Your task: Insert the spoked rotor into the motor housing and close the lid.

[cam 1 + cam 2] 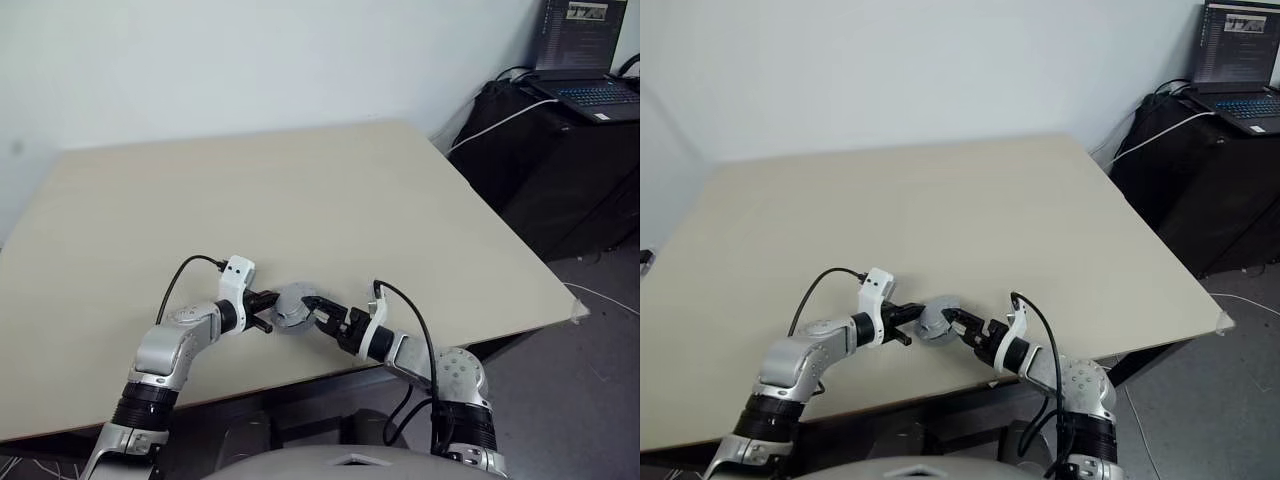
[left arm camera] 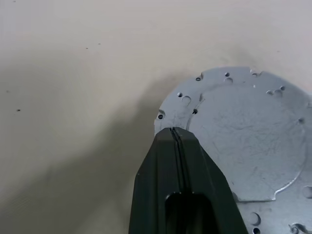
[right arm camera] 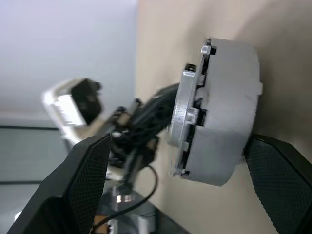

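A round grey assembly [image 1: 293,305] lies near the table's front edge between my two grippers. Its top is the lid [image 2: 243,146], a plain grey plate with small holes. The lid rests on the motor housing [image 3: 226,112], a grey drum, with a thin gap along the edge. My left gripper [image 1: 270,312] is shut, and its fingertips [image 2: 176,139] press on the lid's rim. My right gripper [image 1: 318,310] is open, with its fingers [image 3: 83,185] on either side of the drum. The spoked rotor is hidden.
The beige table [image 1: 300,190] stretches away behind the assembly, and its front edge runs just below both grippers. To the right, off the table, a black cabinet [image 1: 560,170] carries an open laptop [image 1: 590,60] and a white cable.
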Controlling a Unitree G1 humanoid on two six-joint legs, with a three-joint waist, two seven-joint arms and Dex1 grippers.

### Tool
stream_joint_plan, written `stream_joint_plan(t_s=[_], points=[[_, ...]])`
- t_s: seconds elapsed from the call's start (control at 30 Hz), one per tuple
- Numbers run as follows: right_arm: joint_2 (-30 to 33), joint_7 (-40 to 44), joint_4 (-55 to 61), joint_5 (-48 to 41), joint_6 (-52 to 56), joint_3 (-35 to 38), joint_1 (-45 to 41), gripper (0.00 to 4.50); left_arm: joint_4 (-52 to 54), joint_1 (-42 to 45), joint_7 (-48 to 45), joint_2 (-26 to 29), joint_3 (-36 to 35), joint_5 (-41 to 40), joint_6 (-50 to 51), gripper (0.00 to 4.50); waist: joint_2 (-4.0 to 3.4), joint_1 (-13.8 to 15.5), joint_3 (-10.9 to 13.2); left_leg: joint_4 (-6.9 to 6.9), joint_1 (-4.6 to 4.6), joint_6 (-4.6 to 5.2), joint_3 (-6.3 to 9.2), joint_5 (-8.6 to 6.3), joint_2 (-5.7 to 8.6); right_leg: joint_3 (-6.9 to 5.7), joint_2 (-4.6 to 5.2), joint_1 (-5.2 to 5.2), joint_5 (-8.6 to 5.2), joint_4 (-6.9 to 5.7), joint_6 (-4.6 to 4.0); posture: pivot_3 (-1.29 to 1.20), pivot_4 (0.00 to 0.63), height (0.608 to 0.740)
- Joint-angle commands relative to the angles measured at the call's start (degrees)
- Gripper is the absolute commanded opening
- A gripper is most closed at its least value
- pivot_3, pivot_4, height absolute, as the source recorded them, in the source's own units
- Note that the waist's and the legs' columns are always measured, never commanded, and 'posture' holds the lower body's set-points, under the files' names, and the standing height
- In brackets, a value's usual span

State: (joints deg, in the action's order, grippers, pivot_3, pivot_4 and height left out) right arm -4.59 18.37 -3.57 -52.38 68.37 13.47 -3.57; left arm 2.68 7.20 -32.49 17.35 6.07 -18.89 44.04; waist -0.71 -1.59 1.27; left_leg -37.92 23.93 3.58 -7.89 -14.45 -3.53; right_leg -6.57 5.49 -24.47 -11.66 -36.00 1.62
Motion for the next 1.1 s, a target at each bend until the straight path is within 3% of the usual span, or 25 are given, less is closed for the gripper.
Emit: stream_joint_plan(t_s=[0.03, 0.33, 0.43, 0.73, 1.1], points=[[-4.24, -0.55, 0.08, 0.17, -1.75, -3.20, -2.03, 4.48, 1.02, -0.39, -0.77, -0.77, 1.68, -0.51, 0.16, 0.00, -0.01, 0.01, 0.00, 0.00, -0.01, 0.00, 0.00, 0.00, 0.00, 0.00, 0.00, 0.01, 0.00, -0.01, 0.00, 0.00, 0.000, 0.740], [-4.42, -0.64, 0.43, -0.18, -3.27, -2.77, -1.76, 4.48, 0.61, -0.26, -0.65, -1.06, 1.75, -0.45, -0.35, 0.00, 0.00, -0.02, 0.00, -0.02, -0.01, -0.01, -0.01, 0.01, 0.00, 0.02, 0.00, 0.00, 0.04, -0.02, -0.04, 0.00, 0.000, 0.740], [-4.52, -0.61, 0.72, -0.94, -3.00, -2.43, -1.58, 3.94, 0.58, -0.22, -0.63, -1.11, 1.78, -0.41, -0.35, 0.00, 0.00, 0.01, 0.00, -0.02, 0.00, -0.01, -0.01, 0.01, 0.00, 0.02, 0.00, 0.00, 0.05, -0.02, -0.04, 0.00, 0.000, 0.740], [-4.33, -0.96, 1.02, -1.87, -0.98, -2.98, -0.75, 1.33, 0.50, -0.13, -0.65, -1.41, 1.43, -0.13, -0.41, 0.00, 0.01, 0.10, 0.00, -0.02, 0.00, -0.01, -0.02, 0.01, 0.00, 0.03, -0.01, 0.01, 0.05, 0.00, -0.04, 0.00, 0.000, 0.740], [-4.10, -1.75, 0.86, -1.52, -0.61, -2.77, -0.56, 1.29, 1.05, -1.19, -0.13, -2.34, 0.91, -0.12, -0.73, 0.00, 0.01, 0.15, 0.00, -0.04, 0.00, -0.01, -0.02, 0.01, 0.01, 0.04, -0.01, 0.01, 0.06, 0.00, -0.02, 0.00, 0.000, 0.740]])
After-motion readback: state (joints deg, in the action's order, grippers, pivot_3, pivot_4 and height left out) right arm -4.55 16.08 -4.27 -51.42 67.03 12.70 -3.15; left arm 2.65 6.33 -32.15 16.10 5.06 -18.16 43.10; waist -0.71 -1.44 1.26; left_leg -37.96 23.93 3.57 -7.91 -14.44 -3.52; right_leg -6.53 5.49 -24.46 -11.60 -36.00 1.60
